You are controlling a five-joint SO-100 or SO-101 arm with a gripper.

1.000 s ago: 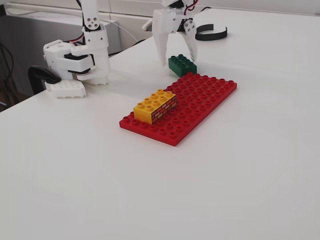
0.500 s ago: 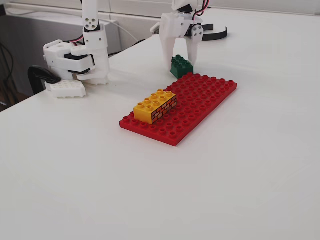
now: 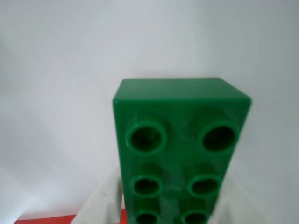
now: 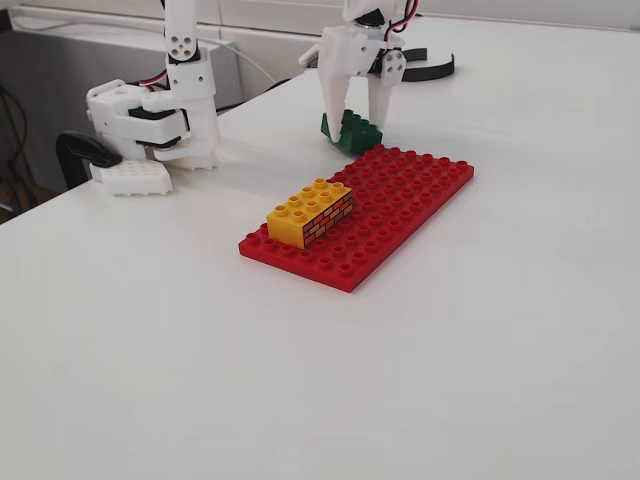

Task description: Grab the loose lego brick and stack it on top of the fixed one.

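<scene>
The loose dark green lego brick (image 4: 353,133) rests on the white table just behind the far edge of the red baseplate (image 4: 400,205). My gripper (image 4: 358,122) stands over it with one white finger on each long side, jaws closed against the brick. In the wrist view the green brick (image 3: 180,140) fills the middle, studs facing the camera, between my gripper's (image 3: 163,207) white fingers (image 3: 100,205). The fixed yellow brick (image 4: 311,212) with brick-wall sides sits on the near left part of the baseplate, apart from the gripper.
The arm's white base and motors (image 4: 160,120) are clamped at the table's left edge. A black ring-shaped object (image 4: 430,68) lies at the back. The table edge runs along the left side.
</scene>
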